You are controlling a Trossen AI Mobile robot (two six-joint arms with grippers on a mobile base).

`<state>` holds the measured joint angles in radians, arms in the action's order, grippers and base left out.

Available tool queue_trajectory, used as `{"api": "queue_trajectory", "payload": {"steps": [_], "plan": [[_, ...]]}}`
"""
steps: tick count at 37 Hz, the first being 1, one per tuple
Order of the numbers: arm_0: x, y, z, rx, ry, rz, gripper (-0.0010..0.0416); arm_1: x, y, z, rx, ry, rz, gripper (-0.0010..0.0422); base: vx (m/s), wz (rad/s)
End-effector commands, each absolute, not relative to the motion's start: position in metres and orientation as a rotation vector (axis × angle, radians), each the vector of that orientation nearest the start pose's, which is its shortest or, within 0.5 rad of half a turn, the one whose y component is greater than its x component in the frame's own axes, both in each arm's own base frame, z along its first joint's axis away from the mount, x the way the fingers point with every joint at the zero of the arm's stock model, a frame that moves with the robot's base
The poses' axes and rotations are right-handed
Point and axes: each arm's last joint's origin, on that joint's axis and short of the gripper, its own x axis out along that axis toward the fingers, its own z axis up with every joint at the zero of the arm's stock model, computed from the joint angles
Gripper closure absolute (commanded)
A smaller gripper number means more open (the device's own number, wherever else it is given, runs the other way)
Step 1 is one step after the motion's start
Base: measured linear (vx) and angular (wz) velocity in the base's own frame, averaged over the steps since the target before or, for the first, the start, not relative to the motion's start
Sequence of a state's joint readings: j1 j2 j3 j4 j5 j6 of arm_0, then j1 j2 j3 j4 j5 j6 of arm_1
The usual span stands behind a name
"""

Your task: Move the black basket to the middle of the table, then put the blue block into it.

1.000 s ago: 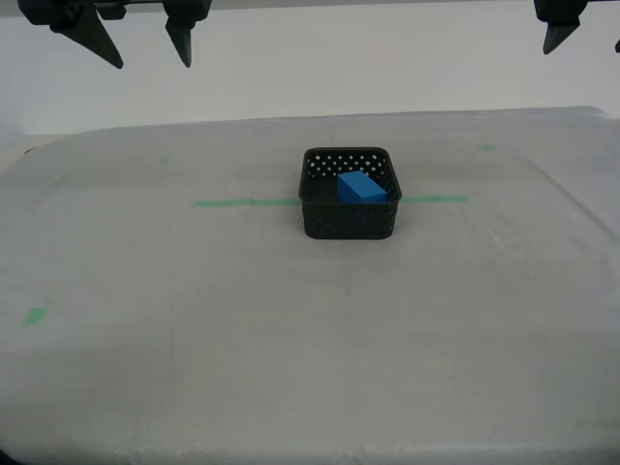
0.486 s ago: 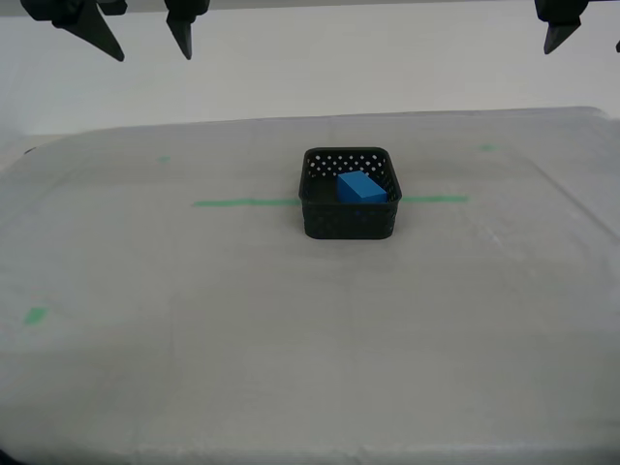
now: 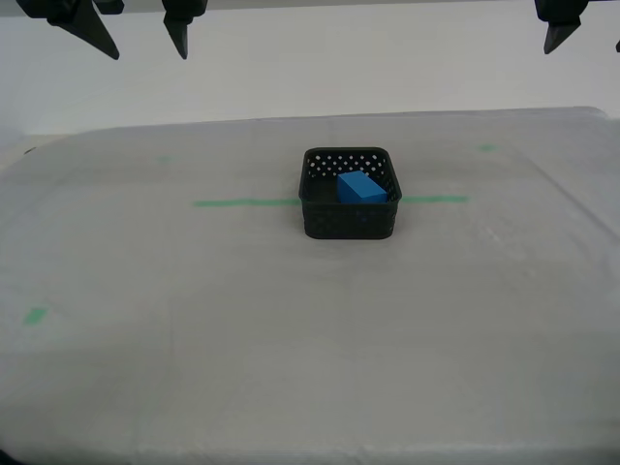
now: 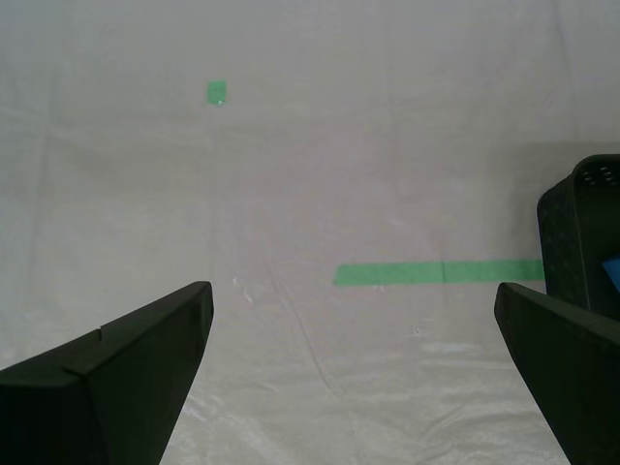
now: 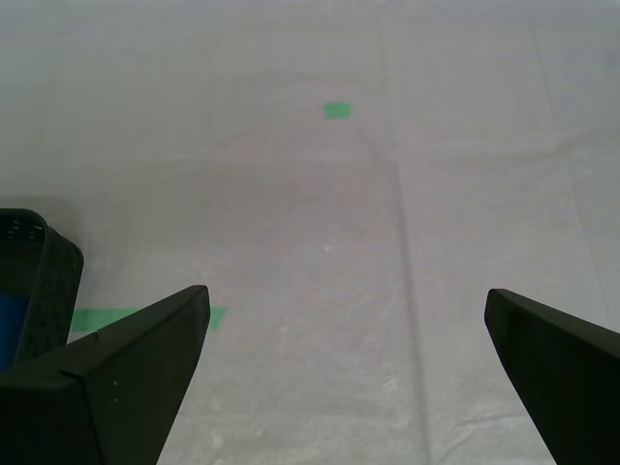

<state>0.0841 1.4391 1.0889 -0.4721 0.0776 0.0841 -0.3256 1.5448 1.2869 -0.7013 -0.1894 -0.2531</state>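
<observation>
The black basket (image 3: 349, 221) stands on the table (image 3: 291, 349), near its middle, over the green tape line (image 3: 242, 202). The blue block (image 3: 360, 187) lies tilted inside it. My second gripper (image 3: 145, 46) hangs open and empty high at the exterior view's left. Its wrist view shows its open gripper (image 4: 351, 291), the basket's wall (image 4: 572, 242) and a sliver of the block (image 4: 612, 273). My first gripper (image 3: 584, 39) hangs high at the exterior view's right. It is also open and empty (image 5: 345, 295), with the basket (image 5: 44, 281) and block (image 5: 8, 325) at the frame edge.
Small green marks lie on the cloth at the exterior view's near left (image 3: 36, 315), far left (image 3: 163, 158) and far right (image 3: 486, 147). A white wall rises behind the table's far edge. Bare cloth surrounds the basket.
My second gripper has risen slightly toward the exterior view's top edge. The basket and block have not moved.
</observation>
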Motion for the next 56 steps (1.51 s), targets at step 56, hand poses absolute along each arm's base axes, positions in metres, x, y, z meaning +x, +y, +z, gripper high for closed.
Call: {"api": "queue_trajectory", "payload": {"steps": [56], "plan": [[0.3009, 0.0230, 0.2669, 0.013, 0.817, -0.031, 0.0007, 0.3055, -0.0974, 0.2847, 0.011, 0.931, -0.004, 0.0012, 0.000, 0.000]]}}
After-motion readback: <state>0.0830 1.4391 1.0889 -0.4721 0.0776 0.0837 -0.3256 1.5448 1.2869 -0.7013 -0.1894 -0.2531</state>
